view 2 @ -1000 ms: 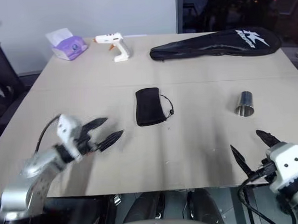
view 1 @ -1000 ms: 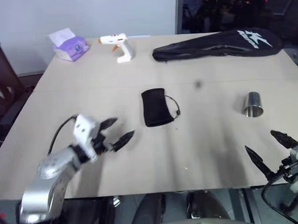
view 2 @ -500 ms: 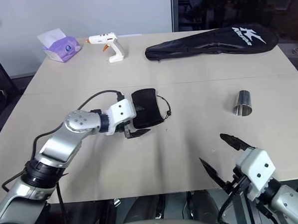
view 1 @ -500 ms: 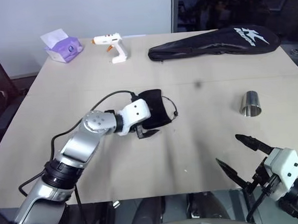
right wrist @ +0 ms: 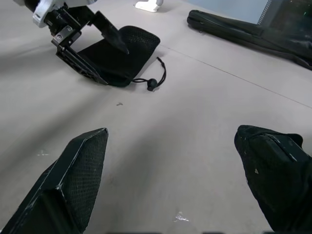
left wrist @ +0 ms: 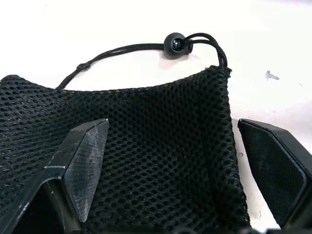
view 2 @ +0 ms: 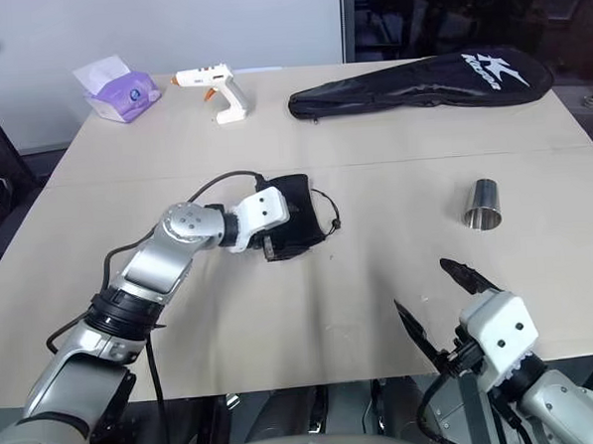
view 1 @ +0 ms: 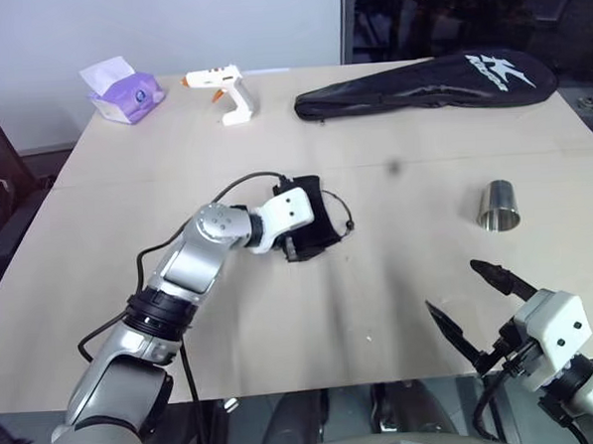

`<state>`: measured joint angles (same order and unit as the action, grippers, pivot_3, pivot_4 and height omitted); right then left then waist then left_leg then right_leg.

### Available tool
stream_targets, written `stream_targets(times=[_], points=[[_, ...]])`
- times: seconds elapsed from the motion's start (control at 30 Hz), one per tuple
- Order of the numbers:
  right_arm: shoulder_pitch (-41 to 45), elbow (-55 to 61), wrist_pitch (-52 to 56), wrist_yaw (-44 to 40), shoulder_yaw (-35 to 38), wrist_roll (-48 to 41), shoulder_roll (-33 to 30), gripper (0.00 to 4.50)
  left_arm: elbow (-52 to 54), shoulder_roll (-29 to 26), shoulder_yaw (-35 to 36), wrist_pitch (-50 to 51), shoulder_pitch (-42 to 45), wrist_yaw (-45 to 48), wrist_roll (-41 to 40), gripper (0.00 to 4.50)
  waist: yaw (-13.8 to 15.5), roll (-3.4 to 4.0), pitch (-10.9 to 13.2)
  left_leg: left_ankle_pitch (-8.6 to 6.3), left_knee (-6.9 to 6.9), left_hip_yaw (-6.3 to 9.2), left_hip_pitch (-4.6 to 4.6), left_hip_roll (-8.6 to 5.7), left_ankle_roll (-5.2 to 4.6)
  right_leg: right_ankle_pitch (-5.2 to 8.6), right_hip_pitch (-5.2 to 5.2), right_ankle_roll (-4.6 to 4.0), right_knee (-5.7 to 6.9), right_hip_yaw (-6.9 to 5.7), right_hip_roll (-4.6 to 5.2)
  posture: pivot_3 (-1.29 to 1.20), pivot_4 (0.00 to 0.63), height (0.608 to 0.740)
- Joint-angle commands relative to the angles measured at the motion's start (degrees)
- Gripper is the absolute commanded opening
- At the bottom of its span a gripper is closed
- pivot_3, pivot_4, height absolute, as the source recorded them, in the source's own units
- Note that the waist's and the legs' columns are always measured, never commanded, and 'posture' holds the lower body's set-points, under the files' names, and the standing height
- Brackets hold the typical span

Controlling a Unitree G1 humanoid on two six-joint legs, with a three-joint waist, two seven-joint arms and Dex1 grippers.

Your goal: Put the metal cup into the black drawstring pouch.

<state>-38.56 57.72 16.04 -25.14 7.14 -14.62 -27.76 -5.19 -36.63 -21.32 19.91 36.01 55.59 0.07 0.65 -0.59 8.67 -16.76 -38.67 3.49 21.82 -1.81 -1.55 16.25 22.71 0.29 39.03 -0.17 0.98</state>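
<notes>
Left pincer (left wrist: pixel 170 161) gapes astride the pouch (view 1: pixel 311 216); pinch one mesh edge only; right pincer (view 2: pixel 442 299) idles open, cup (view 1: pixel 501 207) apart.

Flat black pouch (view 2: pixel 298 216) — steel cup (view 2: pixel 485 204) on its side

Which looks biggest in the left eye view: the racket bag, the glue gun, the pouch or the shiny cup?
1. Racket bag
2. Black drawstring pouch, partly hidden by the left gripper
3. Glue gun, close to the pouch, so unsure
4. Metal cup
</notes>
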Motion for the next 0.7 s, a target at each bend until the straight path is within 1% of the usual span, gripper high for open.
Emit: stream_targets(times=[0.03,0.07,0.17,0.2,0.23,0.3,0.33,0.37,0.53,0.63,0.7], points=[[0.3,2.3,-0.3,1.2,0.3,-1.1,-0.4,4.5,-1.6,0.4,0.8,-3.6,1.6,-1.1,2.4,3.98,0.1,0.0,0.0,0.0,0.0,0.0,0.01,0.0,0.0,0.0,0.0,0.0,0.0,0.0,0.0,0.0,0.15,0.74],[0.3,2.3,-0.2,1.3,0.4,-1.2,-0.5,4.5,-1.6,0.6,0.7,-3.4,1.5,-1.0,2.6,3.81,0.1,0.0,0.0,0.0,-0.01,0.0,0.01,0.0,0.0,0.0,0.0,0.0,0.0,0.0,0.0,0.0,0.15,0.74],[0.2,2.3,0.3,1.3,0.6,-1.2,-0.7,4.5,-1.5,1.1,0.8,-3.6,1.1,-0.8,3.2,2.42,0.1,0.0,0.0,0.0,-0.01,0.0,0.02,-0.01,-0.01,0.0,0.0,0.0,-0.01,0.0,0.01,0.0,0.15,0.74],[0.3,2.3,0.6,1.3,0.6,-1.1,-0.7,4.5,-1.4,1.4,1.0,-3.3,1.1,-0.7,3.1,2.03,0.1,0.0,0.0,0.0,-0.01,0.0,0.02,-0.01,-0.01,0.0,0.0,0.0,-0.01,0.0,0.01,0.0,0.15,0.74],[0.3,2.3,0.8,1.3,0.6,-1.1,-0.8,4.5,-1.3,1.8,1.3,-2.5,1.2,-0.5,2.7,1.45,0.1,0.0,0.0,0.0,-0.01,0.0,0.02,-0.01,-0.01,0.0,0.0,0.0,-0.01,0.0,0.01,0.0,0.15,0.74],[0.5,2.3,1.2,1.2,0.6,-1.0,-0.9,4.5,-1.2,2.5,2.0,-0.4,1.7,0.0,1.8,0.55,0.1,0.0,0.0,0.0,-0.01,0.0,0.02,-0.01,-0.01,0.0,0.0,0.0,0.0,0.0,0.01,0.0,0.15,0.74],[0.7,2.3,1.3,1.2,0.6,-0.9,-0.9,4.5,-1.1,2.8,2.5,1.4,1.9,0.6,1.0,0.18,0.1,0.0,0.0,0.0,-0.02,0.0,0.02,-0.01,-0.01,0.0,0.0,0.0,0.01,0.0,0.01,0.0,0.15,0.74],[0.8,2.3,1.4,1.2,0.5,-0.9,-0.9,4.5,-0.7,3.2,3.2,4.1,2.2,1.3,-0.3,0.05,0.1,0.0,0.0,0.0,-0.03,0.0,0.02,-0.01,-0.01,0.0,0.0,0.0,0.01,0.0,0.0,0.0,0.15,0.74],[1.4,2.2,2.0,1.0,0.0,0.0,-0.8,4.5,0.3,4.9,6.9,19.2,5.4,4.7,-8.2,0.05,0.0,-0.01,0.0,0.0,-0.09,0.01,0.03,-0.01,-0.01,0.0,0.0,0.01,0.05,-0.03,-0.01,0.0,0.15,0.74],[1.9,2.1,2.3,0.8,-0.3,0.3,-0.7,4.5,-1.0,4.9,8.0,22.8,7.2,5.3,-10.3,0.05,0.0,-0.01,0.0,0.0,-0.1,0.01,0.03,-0.01,-0.01,0.0,0.0,0.01,0.06,-0.03,-0.01,0.0,0.15,0.74],[2.1,1.9,2.3,0.8,-0.6,0.6,-0.6,4.5,-1.1,4.4,7.5,22.6,7.5,5.8,-10.4,0.05,-0.1,-0.01,0.0,0.0,-0.1,0.0,0.03,-0.01,-0.01,0.0,0.0,0.01,0.07,-0.02,-0.01,0.0,0.15,0.74]])
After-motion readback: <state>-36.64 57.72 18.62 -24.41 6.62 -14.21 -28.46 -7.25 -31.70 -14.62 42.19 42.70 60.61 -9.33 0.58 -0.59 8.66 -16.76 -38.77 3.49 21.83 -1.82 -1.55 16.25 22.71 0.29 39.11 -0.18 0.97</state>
